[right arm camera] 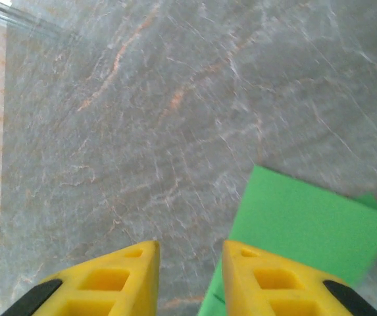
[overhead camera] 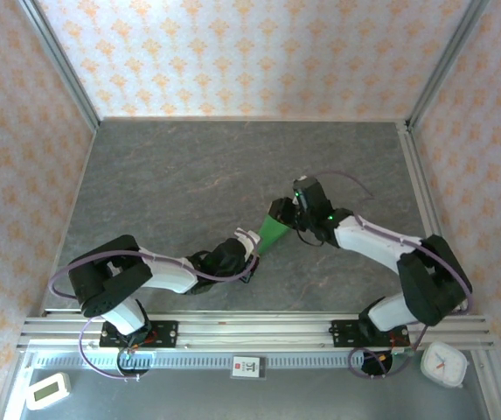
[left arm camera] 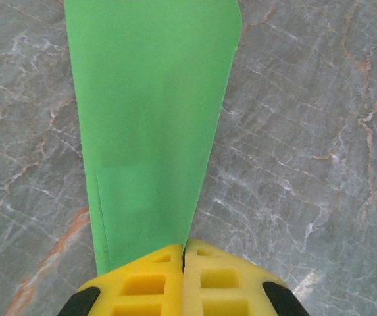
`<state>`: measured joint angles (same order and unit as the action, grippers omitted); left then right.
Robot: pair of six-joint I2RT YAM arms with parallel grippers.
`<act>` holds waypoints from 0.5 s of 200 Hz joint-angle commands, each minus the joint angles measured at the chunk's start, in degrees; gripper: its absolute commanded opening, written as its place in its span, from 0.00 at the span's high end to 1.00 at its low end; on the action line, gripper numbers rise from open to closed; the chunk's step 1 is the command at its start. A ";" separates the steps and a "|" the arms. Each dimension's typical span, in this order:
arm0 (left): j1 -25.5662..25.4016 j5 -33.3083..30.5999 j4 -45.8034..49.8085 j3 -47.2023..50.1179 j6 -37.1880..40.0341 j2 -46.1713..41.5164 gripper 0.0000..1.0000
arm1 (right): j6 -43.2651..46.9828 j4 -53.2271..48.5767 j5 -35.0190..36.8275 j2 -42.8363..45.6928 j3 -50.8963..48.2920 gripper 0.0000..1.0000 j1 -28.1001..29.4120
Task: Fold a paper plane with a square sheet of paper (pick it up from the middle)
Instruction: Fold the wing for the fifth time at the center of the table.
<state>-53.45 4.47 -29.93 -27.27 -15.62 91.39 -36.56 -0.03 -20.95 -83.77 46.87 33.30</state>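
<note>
Left pincer (overhead camera: 248, 254) sat at the near tip of the green paper (overhead camera: 274, 233) overhead, mid-table; right pincer (overhead camera: 283, 213) at its far end. Left wrist: jaws clamped on paper, folded narrow. Right wrist: jaws part-open, empty. Judged partway; final folds undone.

My two arms meet at a green wedge just right of the desk's (overhead camera: 171, 175) middle.
The folded green paper (overhead camera: 274, 234) points its wide end toward 1 o'clock. My left fingers (overhead camera: 248, 247) touch its narrow tip at 7 o'clock, and my right fingers (overhead camera: 281, 211) sit at the wide end. A white timer (overhead camera: 47, 390) lies at 7 o'clock and a white clock (overhead camera: 443, 364) at 5.
</note>
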 commanded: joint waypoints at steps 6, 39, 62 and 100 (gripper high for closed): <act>1.13 4.25 -2.30 0.81 -2.02 0.78 1.00 | 9.19 -7.06 -1.59 -6.48 6.67 0.73 -0.32; 2.20 5.81 -2.89 0.99 -2.80 0.90 1.00 | 14.86 -11.27 -2.65 -13.61 12.15 0.82 -0.36; 2.95 6.22 -3.12 1.33 -3.13 0.68 1.00 | 16.58 -12.37 -3.23 -17.33 13.76 0.89 -0.55; 3.70 7.32 -2.84 0.90 -3.18 1.52 1.00 | 17.53 -12.27 -2.96 -21.45 14.20 0.94 -0.81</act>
<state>-50.43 10.24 -31.59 -26.79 -18.17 91.77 -21.56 -10.31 -24.08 -103.31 59.37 32.93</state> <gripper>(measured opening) 0.062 0.066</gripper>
